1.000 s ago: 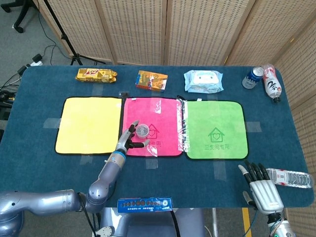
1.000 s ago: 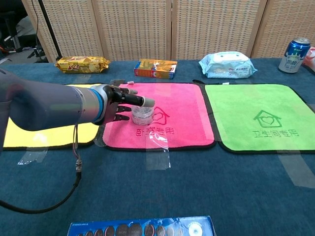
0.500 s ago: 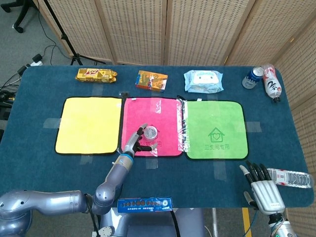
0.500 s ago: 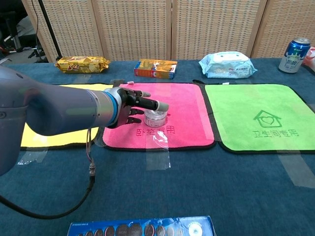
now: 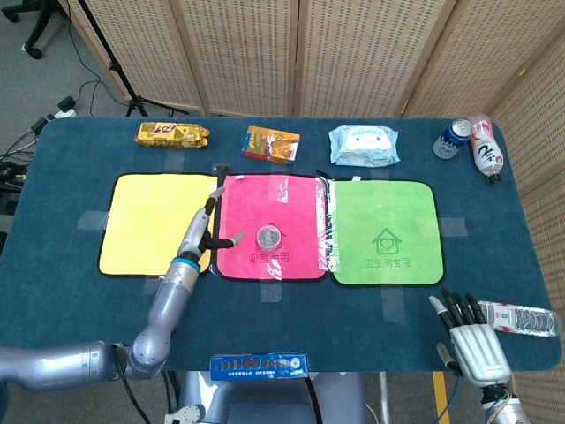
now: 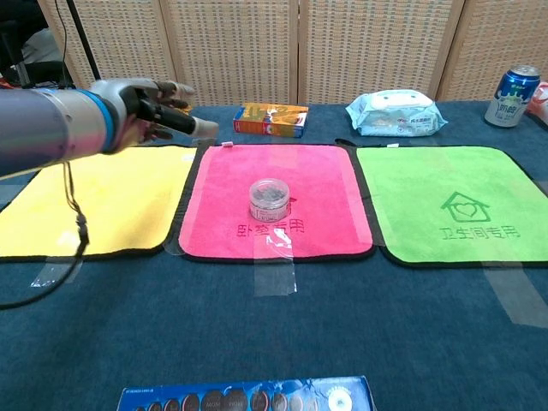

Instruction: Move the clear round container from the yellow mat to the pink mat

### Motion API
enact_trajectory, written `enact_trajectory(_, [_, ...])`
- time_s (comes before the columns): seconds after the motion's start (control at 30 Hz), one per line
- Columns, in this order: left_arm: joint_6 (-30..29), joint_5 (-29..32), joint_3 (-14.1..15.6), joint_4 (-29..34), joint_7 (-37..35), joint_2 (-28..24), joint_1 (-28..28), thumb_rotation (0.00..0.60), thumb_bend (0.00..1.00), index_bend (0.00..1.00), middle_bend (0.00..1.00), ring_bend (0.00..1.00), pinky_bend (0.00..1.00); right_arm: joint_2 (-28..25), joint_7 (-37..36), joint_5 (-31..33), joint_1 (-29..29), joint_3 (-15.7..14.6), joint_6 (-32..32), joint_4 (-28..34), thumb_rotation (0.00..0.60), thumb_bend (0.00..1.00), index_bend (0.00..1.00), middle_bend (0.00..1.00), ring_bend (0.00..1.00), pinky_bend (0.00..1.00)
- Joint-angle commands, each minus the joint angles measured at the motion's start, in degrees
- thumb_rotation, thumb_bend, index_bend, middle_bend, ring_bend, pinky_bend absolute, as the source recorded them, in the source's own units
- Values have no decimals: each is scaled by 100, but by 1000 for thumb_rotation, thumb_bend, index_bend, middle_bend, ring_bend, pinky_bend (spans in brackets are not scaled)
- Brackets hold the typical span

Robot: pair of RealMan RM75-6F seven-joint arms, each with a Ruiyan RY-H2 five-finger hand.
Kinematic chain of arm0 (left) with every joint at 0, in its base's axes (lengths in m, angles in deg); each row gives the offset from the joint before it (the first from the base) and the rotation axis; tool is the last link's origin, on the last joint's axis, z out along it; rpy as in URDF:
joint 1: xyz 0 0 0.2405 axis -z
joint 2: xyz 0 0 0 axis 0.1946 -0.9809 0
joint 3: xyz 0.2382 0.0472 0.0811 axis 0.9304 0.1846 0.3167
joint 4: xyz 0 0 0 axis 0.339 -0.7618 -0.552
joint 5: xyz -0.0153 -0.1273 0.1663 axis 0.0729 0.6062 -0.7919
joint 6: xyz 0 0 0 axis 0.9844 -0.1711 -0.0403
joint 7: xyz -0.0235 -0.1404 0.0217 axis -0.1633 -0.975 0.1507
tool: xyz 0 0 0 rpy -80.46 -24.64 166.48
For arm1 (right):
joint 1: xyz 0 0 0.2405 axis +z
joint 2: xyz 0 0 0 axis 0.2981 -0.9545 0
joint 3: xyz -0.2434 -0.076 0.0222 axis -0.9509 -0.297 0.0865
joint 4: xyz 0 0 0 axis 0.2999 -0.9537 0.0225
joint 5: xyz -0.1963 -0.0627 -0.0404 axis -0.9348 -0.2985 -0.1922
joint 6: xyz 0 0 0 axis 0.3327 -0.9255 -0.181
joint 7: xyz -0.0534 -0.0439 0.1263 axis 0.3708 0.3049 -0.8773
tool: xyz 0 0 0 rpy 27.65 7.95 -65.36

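Sitting alone on the pink mat (image 6: 317, 201), the clear round container (image 6: 270, 198) (just released) looks delivered; left hand (image 6: 145, 107) has lifted away, fingers apart, empty

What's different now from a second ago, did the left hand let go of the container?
Yes. The left hand has let go of the clear round container and pulled up and back to its own left, over the seam of the yellow mat and the pink mat, fingers apart. The container, first shifted right, now stands alone mid-mat. The right hand, the green mat and the far-edge snacks stayed put.
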Motion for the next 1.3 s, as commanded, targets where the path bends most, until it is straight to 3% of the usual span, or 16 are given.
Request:
enact_trajectory(0.03, [-468, -1150, 554, 431, 354, -619, -430, 600, 320, 0, 0, 0, 0, -10, 8, -39, -13, 1, -51, 20, 600, 414, 50, 0, 0, 7])
enact_trajectory(0.2, [-1161, -2831, 1145, 793, -146, -1169, -1216, 600, 316, 0, 0, 0, 0, -72, -63, -145, -59, 28, -243, 74, 600, 414, 50, 0, 0, 7])
enact_trajectory(0.4, [-2155, -4768, 2181, 669, -58, -1572, -2011, 600, 314, 0, 0, 0, 0, -173, -196, -243, -122, 73, -481, 138, 600, 414, 50, 0, 0, 7])
enact_trajectory(0.5, [-2493, -5342, 2547, 590, -37, -1690, -2323, 600, 314, 0, 0, 0, 0, -209, -255, -281, -147, 93, -574, 159, 600, 414, 50, 0, 0, 7])
enact_trajectory(0.63, [-2910, -6010, 3013, 383, 560, -1806, -2699, 600, 314, 0, 0, 0, 0, -261, -324, -351, -181, 110, -696, 187, 600, 414, 50, 0, 0, 7])
enact_trajectory(0.8, [-2763, -6588, 3628, 516, 458, -2129, -2925, 600, 315, 0, 0, 0, 0, -336, -361, -440, -231, 131, -860, 239, 600, 414, 50, 0, 0, 7])
enact_trajectory(1.13, [-2904, -7106, 3919, 3, 1710, -2069, -3345, 600, 315, 0, 0, 0, 0, -491, -519, -574, -316, 148, -1098, 353, 600, 414, 50, 0, 0, 7])
enact_trajectory(1.3, [-2837, -7011, 3829, -133, 1610, -2112, -3411, 600, 315, 0, 0, 0, 0, -501, -481, -697, -312, 111, -1087, 412, 600, 414, 50, 0, 0, 7])
